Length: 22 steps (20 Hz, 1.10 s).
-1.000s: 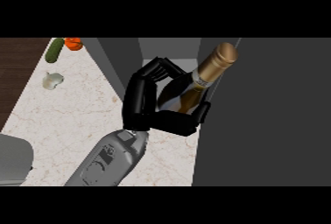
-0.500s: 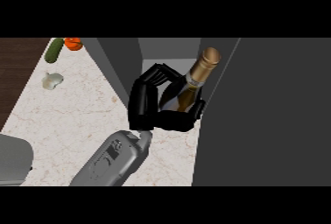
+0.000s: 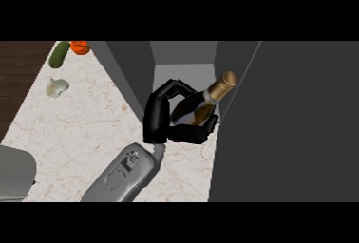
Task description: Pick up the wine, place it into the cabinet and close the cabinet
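The wine bottle [image 3: 204, 100] is dark with a gold neck and leans up and to the right. My left hand [image 3: 158, 119] is shut on its body, fingers curled over the far side and thumb under the near side. Hand and bottle sit at the mouth of the open cabinet [image 3: 184, 71], whose pale inner floor shows just behind them. The bottle's neck lies close to the dark cabinet door [image 3: 294, 118] that fills the right side. The bottle's base is hidden by my hand. My right hand does not show.
A green cucumber [image 3: 60, 53], an orange fruit [image 3: 79, 46] and a white garlic bulb [image 3: 56, 87] lie at the far left of the marble counter [image 3: 84, 128]. A grey rounded object [image 3: 14, 175] sits at the lower left edge.
The bottle's neck sits lower than a second ago. My left hand stays shut on it and has shifted only slightly at the cabinet's mouth.
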Tool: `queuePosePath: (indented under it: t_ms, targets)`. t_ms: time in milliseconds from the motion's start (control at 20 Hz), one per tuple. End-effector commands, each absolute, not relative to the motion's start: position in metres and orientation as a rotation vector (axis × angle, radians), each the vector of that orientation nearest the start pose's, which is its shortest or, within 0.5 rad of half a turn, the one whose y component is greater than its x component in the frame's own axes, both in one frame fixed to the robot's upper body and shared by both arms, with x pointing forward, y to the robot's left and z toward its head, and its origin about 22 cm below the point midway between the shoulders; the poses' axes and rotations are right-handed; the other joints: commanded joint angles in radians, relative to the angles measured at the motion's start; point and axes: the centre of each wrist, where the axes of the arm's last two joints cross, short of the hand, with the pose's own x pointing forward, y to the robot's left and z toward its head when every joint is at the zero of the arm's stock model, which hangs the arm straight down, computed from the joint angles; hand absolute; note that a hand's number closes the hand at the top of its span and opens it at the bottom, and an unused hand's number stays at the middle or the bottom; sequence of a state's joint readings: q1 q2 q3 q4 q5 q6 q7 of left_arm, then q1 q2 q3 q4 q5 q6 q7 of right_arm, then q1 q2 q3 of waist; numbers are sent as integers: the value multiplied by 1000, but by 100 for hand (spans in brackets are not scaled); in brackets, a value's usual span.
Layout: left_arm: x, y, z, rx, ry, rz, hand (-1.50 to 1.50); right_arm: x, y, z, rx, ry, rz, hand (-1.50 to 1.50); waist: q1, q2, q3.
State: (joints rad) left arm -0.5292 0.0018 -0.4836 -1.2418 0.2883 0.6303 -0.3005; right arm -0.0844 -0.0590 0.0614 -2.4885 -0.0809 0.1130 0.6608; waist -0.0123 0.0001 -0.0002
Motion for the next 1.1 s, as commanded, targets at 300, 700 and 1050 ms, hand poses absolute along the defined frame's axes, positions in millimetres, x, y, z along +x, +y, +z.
queuePosePath:
  t_ms: [300, 700, 1050]
  targets:
    - [331, 85, 31, -38, -1917, 69, 150, 124, -226, 216, 179, -1924, 262, -150, 3, 0, 0]
    - [363, 97, 37, -21, -1906, 99, 150, 133, -220, 212, 219, -1928, 253, -150, 0, 1, 0]
    - [379, 96, 33, -59, -1847, 100, 150, 128, -216, 206, 225, -1931, 262, -150, -5, 2, 0]
